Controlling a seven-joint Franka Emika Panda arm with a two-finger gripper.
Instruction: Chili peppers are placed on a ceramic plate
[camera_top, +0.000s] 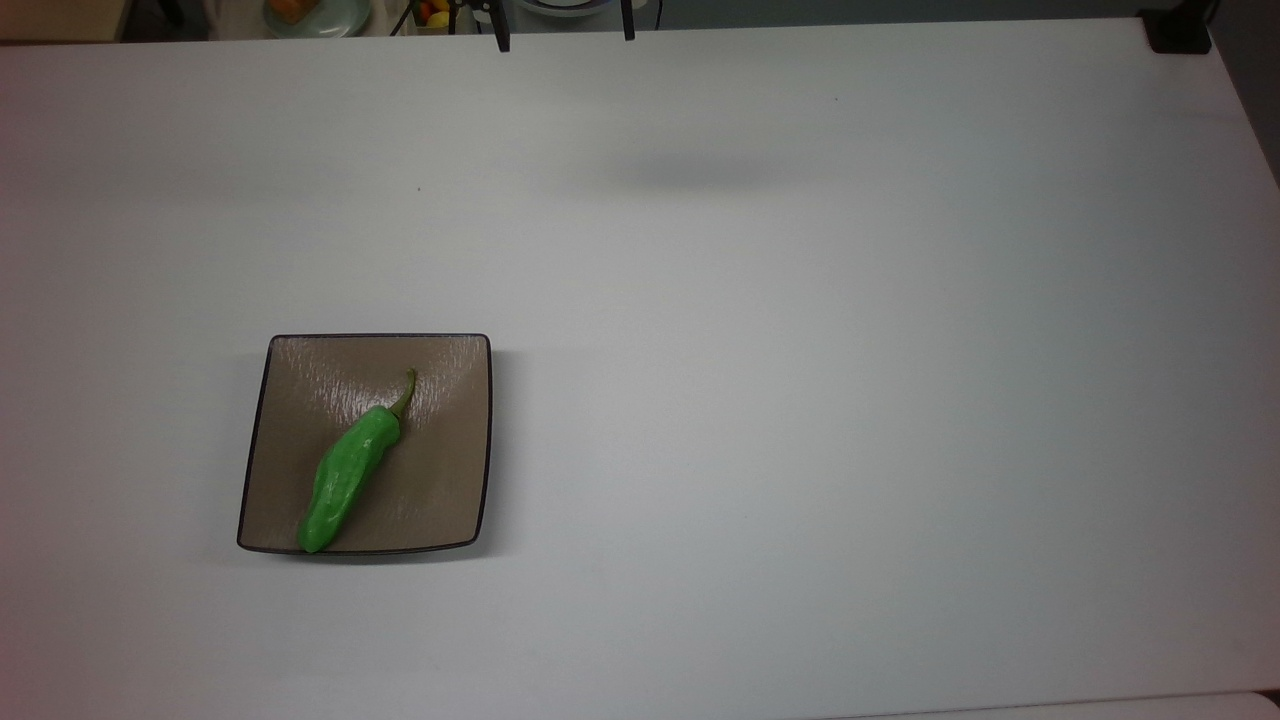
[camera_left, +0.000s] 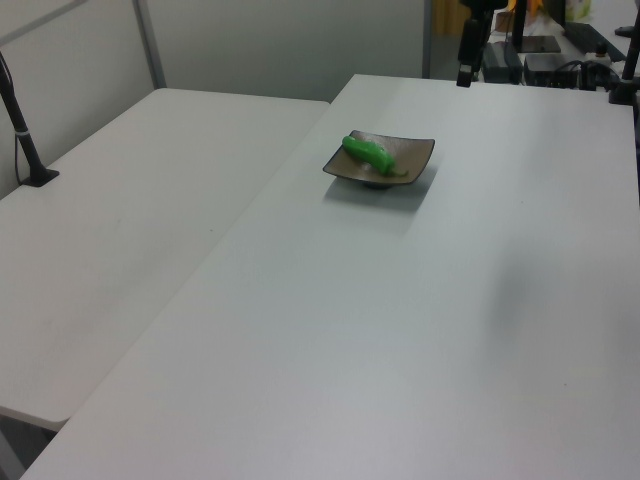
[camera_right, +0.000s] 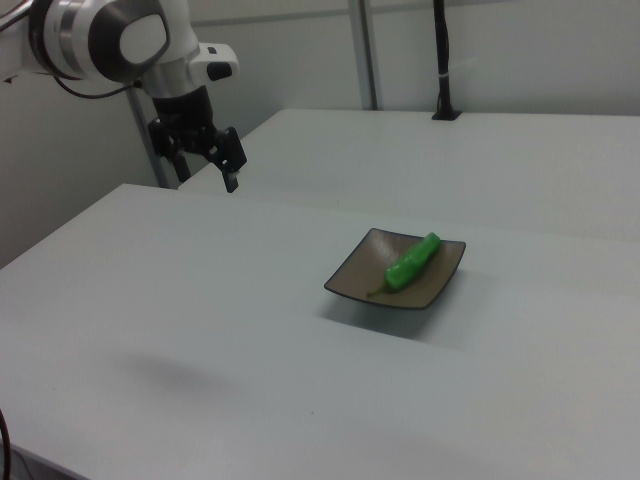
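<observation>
Pepper (camera_top: 345, 478) lies diagonally on the brown plate (camera_top: 445, 500), stem toward the plate's middle, at the top view's left of the counter (camera_top: 800, 400). Claw (camera_right: 222, 160) hangs well apart, fingers spread, holding nothing.

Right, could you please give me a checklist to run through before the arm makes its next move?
1. Bright green wrinkled chili pepper lies on the square brown glossy ceramic plate: ok.
2. Pepper wholly inside the rim: cannot tell; its tip reaches the top view's lower rim.
3. Plate sits flat on the white table: ok.
4. Two-finger gripper open and empty: ok.
5. Gripper well apart from the plate, at the top view's upper table edge: ok.
</observation>
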